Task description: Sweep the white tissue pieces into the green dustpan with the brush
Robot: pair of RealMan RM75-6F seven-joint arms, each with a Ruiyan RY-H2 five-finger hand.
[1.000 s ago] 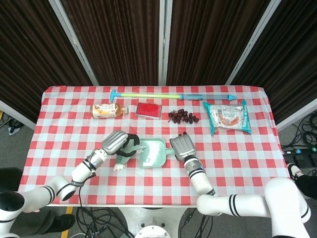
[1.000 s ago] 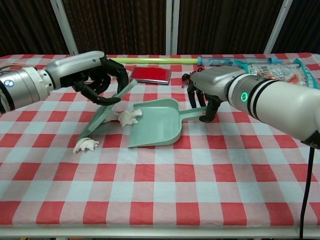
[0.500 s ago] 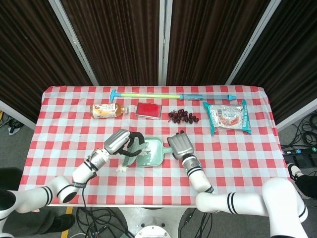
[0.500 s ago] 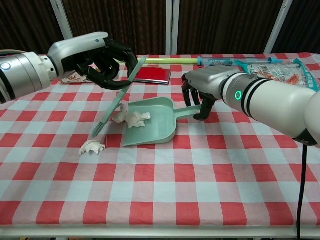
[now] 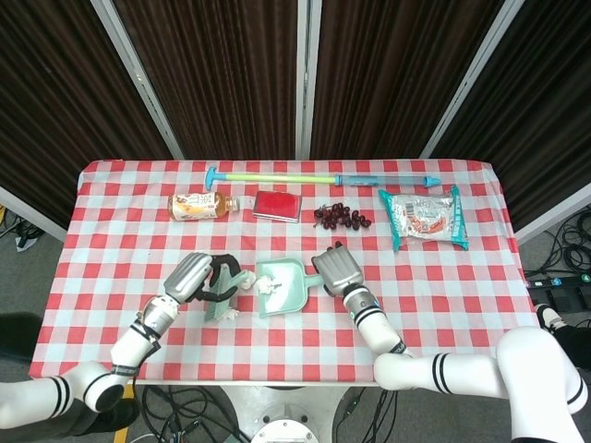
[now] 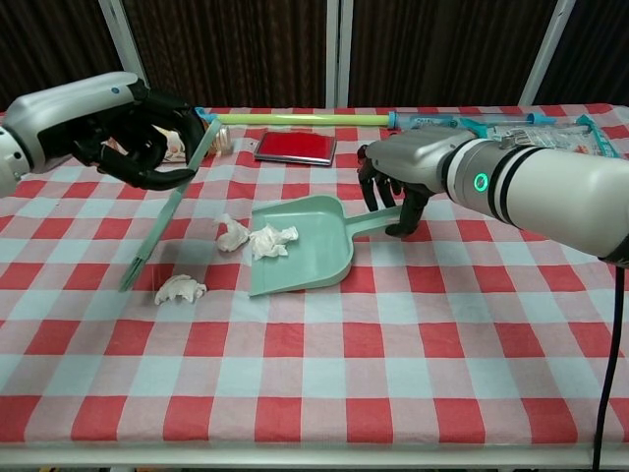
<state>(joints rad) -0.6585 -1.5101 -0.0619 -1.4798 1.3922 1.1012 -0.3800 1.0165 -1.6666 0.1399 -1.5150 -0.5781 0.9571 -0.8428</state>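
- One tissue piece (image 6: 180, 289) lies on the counter (image 6: 324, 374) around its middle, to the left of the dustpan and apart from it.
- The brush (image 6: 165, 218) is tilted, with its bristle end just above the cloth beside this tissue piece, on the left of the dustpan.
- The dustpan (image 6: 304, 249) rests on the counter with its open mouth toward the left; a second tissue piece (image 6: 271, 239) lies at its mouth and a third tissue piece (image 6: 232, 234) lies on the cloth just outside, left of the dustpan.
- The left hand (image 6: 138, 125) has its fingers wrapped around the handle of the brush, up and left of the dustpan.
- The right hand (image 6: 398, 182) has its fingers curled down over the dustpan handle at the right end of the dustpan.
- Behind the dustpan lie a red case (image 6: 295, 147) and a bottle (image 5: 199, 205).
- Farther behind the dustpan is a long green stick (image 6: 324, 119), and to its right a snack bag (image 5: 425, 216).
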